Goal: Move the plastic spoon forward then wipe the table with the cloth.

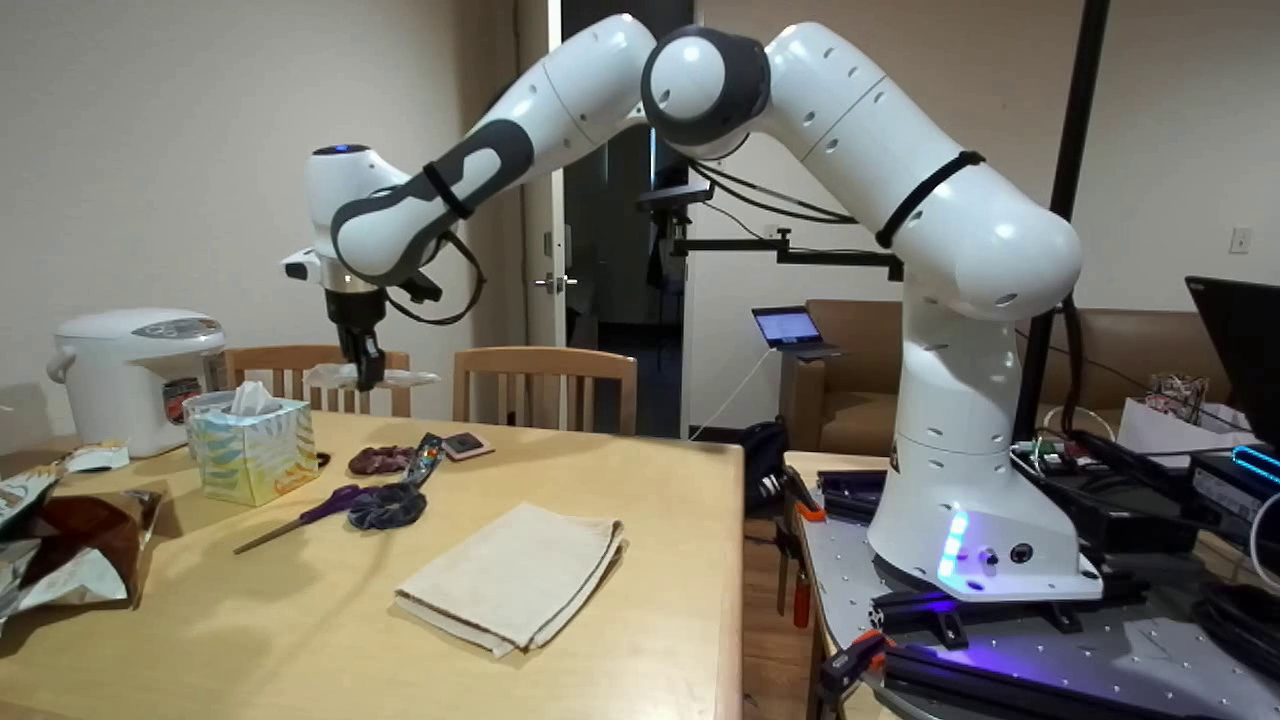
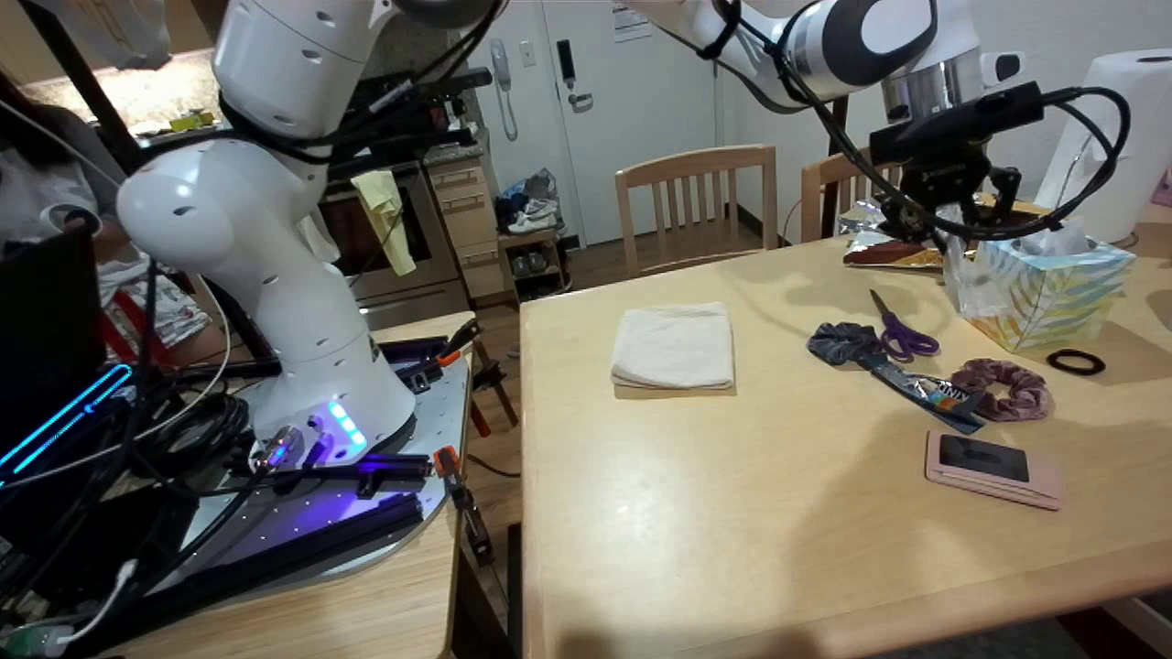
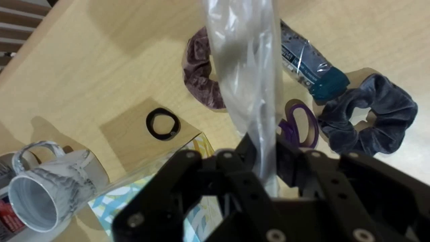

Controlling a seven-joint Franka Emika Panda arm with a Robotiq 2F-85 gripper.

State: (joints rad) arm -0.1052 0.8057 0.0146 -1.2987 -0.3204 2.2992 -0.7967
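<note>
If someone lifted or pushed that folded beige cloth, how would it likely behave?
The folded cloth would probably droop; its edges look soft. Its stacked layers may fan apart if only the top is pinched. Flat on the table, it would likely slide, not tip.

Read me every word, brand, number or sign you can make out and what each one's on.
"CHOCOLATE", first letter uncertain: snack bar wrapper, wrist view.
"PROTEIN", small and uncertain: same wrapper.
Possibly "MINI": same wrapper, in an exterior view.
Too small or blurred: wrapper's other print, door notice, laptop screen, water boiler label, red label at wrist view's left edge.
</note>
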